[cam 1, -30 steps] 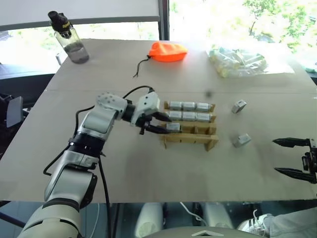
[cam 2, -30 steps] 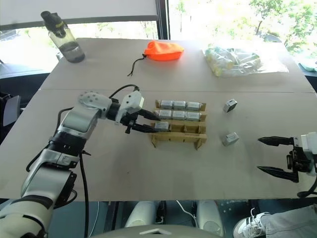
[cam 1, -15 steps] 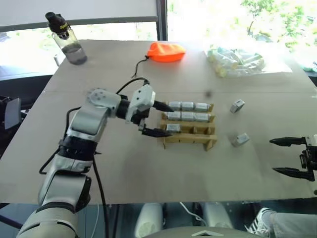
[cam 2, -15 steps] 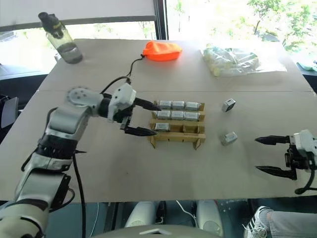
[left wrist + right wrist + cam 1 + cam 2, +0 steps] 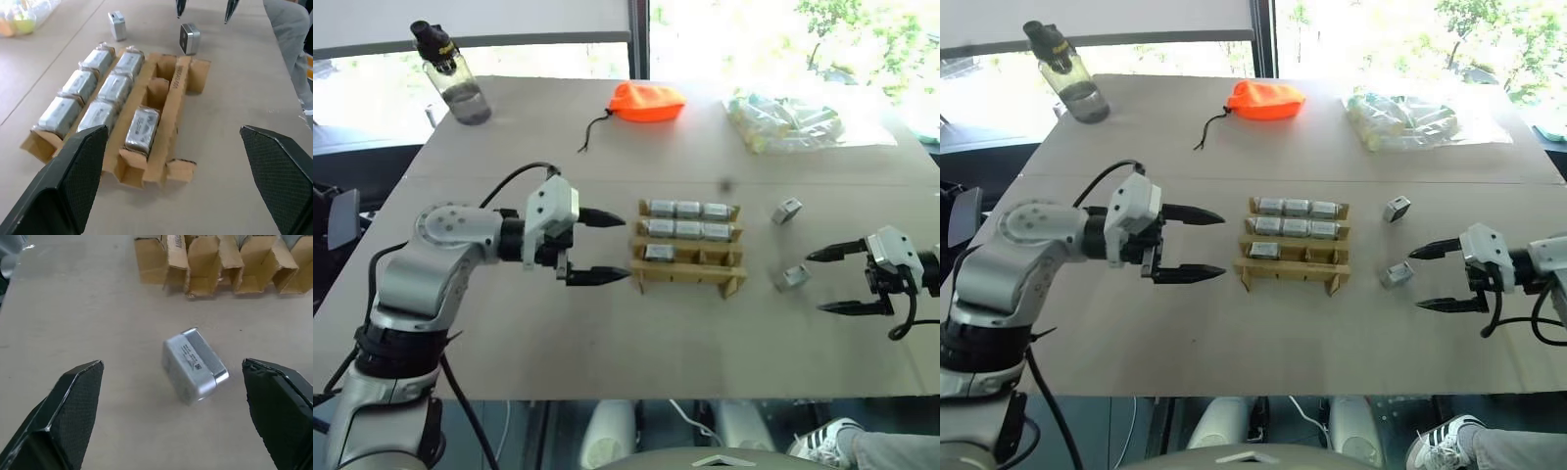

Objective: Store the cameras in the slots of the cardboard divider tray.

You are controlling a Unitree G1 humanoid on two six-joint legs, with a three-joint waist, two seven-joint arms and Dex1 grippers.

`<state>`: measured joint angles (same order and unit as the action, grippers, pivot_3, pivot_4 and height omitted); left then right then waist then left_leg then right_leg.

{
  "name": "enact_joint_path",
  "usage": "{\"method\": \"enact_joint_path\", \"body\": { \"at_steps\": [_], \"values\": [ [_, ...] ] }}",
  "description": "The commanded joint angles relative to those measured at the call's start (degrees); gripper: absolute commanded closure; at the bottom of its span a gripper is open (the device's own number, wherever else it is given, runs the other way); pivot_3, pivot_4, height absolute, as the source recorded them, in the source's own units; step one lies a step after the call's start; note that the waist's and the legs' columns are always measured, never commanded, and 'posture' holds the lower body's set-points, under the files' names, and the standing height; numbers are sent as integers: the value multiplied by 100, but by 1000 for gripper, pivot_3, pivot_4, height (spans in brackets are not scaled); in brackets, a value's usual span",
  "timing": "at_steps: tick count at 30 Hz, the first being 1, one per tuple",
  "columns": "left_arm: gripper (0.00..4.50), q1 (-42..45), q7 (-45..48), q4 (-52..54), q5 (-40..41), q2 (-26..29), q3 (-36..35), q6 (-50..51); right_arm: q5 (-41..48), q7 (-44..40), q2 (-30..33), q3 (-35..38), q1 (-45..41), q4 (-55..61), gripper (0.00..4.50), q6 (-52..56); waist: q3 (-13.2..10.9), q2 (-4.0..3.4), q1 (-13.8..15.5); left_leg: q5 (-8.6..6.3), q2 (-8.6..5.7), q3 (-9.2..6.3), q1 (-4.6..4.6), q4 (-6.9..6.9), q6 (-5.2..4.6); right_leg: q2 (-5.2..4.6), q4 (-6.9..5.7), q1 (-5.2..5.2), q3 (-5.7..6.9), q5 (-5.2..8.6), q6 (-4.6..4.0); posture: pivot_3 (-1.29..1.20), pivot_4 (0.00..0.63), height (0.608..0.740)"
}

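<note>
Table (image 5: 607, 343) (tray (image 5: 687, 264), pouch (image 5: 646, 102), bottle (image 5: 456, 78))

bare table (image 5: 607, 333) L+R of tray (image 5: 687, 276) | loose camera (image 5: 792, 277) right of tray, 2nd (image 5: 785, 210) behind

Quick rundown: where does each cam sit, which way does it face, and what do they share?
Left and right eye views: on the head, looking forward and down over the table; both arms show, left hand and right hand open.
Left wrist view: on the left wrist, looking along its fingers at the cardboard divider tray, seven cameras slotted.
Right wrist view: on the right wrist, looking between its fingers at a loose camera.
Shared: the tray and that loose camera appear in all views.
</note>
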<state>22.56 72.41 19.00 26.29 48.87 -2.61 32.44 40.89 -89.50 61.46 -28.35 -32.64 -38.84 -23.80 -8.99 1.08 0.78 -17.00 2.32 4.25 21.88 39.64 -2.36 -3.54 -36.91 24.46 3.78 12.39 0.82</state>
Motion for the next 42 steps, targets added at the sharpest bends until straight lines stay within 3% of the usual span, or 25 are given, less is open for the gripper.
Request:
{"method": "enact_joint_path", "body": {
  "at_steps": [1, 11, 18, 19, 20, 30, 34, 42],
  "values": [
    [27, -89, -225, 455, 290, 116, -350, 109, 14, -300, -27, -274, -334, -201, 0, -178, -1, -1, 3, 0, 0, 0, 0, 0, 0, -1, 0, 0, 0, 0, 0, 0, 150, 726],
    [27, -946, -356, 1323, 971, 480, -940, 296, -113, -300, -240, -1257, -1280, -785, 0, -208, -4, -6, -3, 0, -1, -3, 0, -1, 1, -5, 0, 0, 2, 0, -1, 0, 150, 726],
    [0, -1012, -500, 1388, 1087, 491, -957, 248, 56, -300, -104, -1756, -1521, -809, 3076, -85, -4, -6, -3, 0, -3, 0, 1, 0, 1, -5, 1, 0, 7, 0, -1, 0, 150, 726],
    [0, -1023, -507, 1386, 1098, 499, -965, 237, 62, -300, -75, -1842, -1545, -800, 3723, -74, -4, -6, -6, 0, -3, 0, 1, 0, 1, -5, 1, 0, 7, 0, -1, 0, 150, 726],
    [0, -1029, -515, 1384, 1107, 507, -968, 228, 71, -300, -49, -1919, -1568, -800, 3854, -72, -4, -7, -6, 0, -2, 0, 1, 0, 1, -5, 1, 0, 7, 0, -1, 0, 150, 726],
    [0, -1046, -502, 1279, 1048, 570, -910, 30, 391, -300, -25, -2032, -1756, -623, 3852, 233, -5, -9, -6, 0, -2, -1, 1, 0, 1, -5, 1, 1, 11, 0, -2, 0, 150, 726],
    [0, -1033, -452, 1187, 1002, 593, -885, -81, 363, -300, -227, -1527, -1963, -490, 3852, 642, -10, -16, -18, 0, -2, 1, 1, 0, 1, -5, 1, 1, 12, 0, -2, 0, 150, 726],
    [0, -1057, -517, 1048, 1039, 537, -959, -199, 801, -193, -777, 97, -1968, 1094, 3852, 3209, -15, -25, -6, 0, 0, -2, 6, -5, 2, -5, 1, 4, 15, -1, -2, 0, 150, 726]
  ]
}}
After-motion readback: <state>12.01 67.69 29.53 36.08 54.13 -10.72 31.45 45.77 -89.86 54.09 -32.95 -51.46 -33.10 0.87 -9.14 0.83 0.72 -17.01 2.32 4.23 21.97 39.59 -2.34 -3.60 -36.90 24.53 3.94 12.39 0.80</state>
